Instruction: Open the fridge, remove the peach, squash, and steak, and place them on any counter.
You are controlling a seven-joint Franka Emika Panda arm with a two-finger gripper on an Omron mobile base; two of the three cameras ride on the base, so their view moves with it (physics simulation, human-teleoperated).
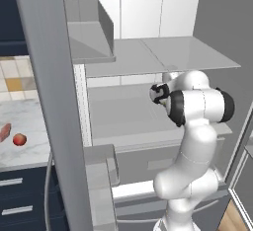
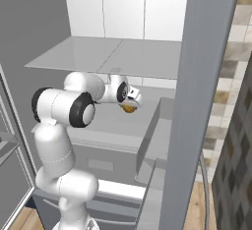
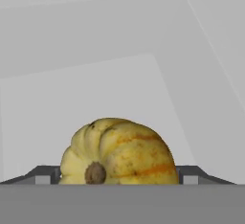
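Note:
The fridge [image 1: 44, 77] stands open with its grey shelves [image 2: 128, 57] bare but for a squash. My arm reaches in over the middle shelf. The squash [image 3: 119, 153], yellow with orange streaks and a brown stem, rests on that shelf, and my gripper [image 3: 118, 177] has one fingertip [image 3: 48, 175] pressed to each of its sides. From the right base view the squash [image 2: 129, 108] shows just under the gripper [image 2: 132, 102]. The peach [image 1: 20, 139] and the steak [image 1: 5, 132] lie on the marble counter [image 1: 29, 116] left of the fridge.
The open left fridge door [image 1: 99, 185] with its bins stands between the counter and my arm. The right door [image 2: 206, 101] rises close on the other side. Navy drawers [image 1: 15, 195] sit below the counter. A glass shelf [image 1: 163, 55] hangs just above my hand.

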